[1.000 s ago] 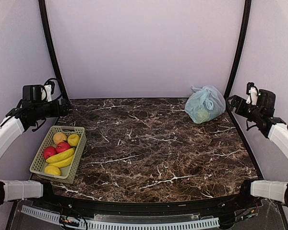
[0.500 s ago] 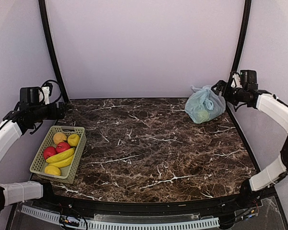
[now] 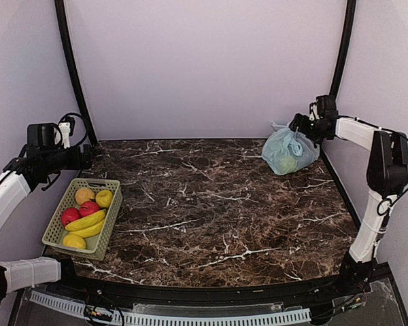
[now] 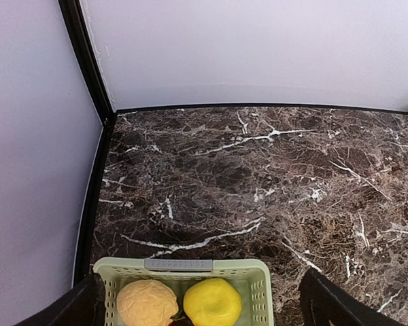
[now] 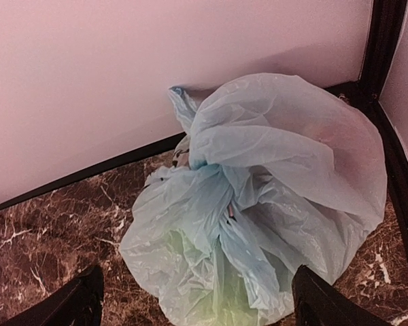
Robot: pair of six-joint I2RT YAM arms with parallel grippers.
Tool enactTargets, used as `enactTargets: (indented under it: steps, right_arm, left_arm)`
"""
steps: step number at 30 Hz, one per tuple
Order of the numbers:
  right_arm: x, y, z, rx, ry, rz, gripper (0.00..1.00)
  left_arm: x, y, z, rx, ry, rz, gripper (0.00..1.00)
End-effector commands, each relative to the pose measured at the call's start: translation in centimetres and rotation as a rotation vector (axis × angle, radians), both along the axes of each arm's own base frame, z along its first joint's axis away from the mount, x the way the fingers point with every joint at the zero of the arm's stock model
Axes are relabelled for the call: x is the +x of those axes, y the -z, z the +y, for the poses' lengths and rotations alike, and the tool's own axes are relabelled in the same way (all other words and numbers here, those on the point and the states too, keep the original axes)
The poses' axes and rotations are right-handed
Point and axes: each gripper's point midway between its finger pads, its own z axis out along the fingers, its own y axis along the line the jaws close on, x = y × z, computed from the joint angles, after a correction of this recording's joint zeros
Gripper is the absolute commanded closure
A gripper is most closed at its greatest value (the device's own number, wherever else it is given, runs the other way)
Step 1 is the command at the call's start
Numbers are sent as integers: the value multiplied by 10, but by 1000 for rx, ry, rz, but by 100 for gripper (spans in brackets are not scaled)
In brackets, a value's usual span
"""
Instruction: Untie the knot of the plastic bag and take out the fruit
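The plastic bag (image 3: pixel 290 151) lies tied at the table's back right corner, pale blue-green and crinkly. In the right wrist view the plastic bag (image 5: pixel 285 156) fills the frame, with the knot (image 5: pixel 223 182) a twisted bunch near its middle. A green fruit (image 5: pixel 190 275) shows faintly through the plastic, and also from above as a green fruit (image 3: pixel 285 164). My right gripper (image 3: pixel 299 126) hovers just above the bag's top, open; the right gripper (image 5: pixel 204 307) has its dark fingertips (image 5: pixel 81 302) wide on either side of the bag. Far left, my left gripper (image 3: pixel 88 156) is open and holds nothing.
A pale green basket (image 3: pixel 111 217) at the left edge holds bananas, red apples and yellow fruit. In the left wrist view the basket (image 4: pixel 180 265) sits under my left gripper (image 4: pixel 204 311). Black frame posts and walls close off the back corners next to the bag.
My right arm has swung from the table's right edge back and leftward until its gripper is over the bag. The left arm has barely moved. The bag lies unchanged.
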Motion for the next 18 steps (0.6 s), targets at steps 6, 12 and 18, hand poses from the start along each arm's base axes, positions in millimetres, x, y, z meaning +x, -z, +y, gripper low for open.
enactTargets:
  steps: [6,12,18]
  right_arm:
    - [55,16,0,-45,-17,-33,12]
    - [82,33,-1,-44,-21,-32,8]
    - [99,58,-10,-57,6,-4,11]
  left_arm:
    - [-9,4,11,28,-49,20,1]
    - [-7,10,12,54,-43,40,1]
    - [-6,14,13,61,-44,55,1]
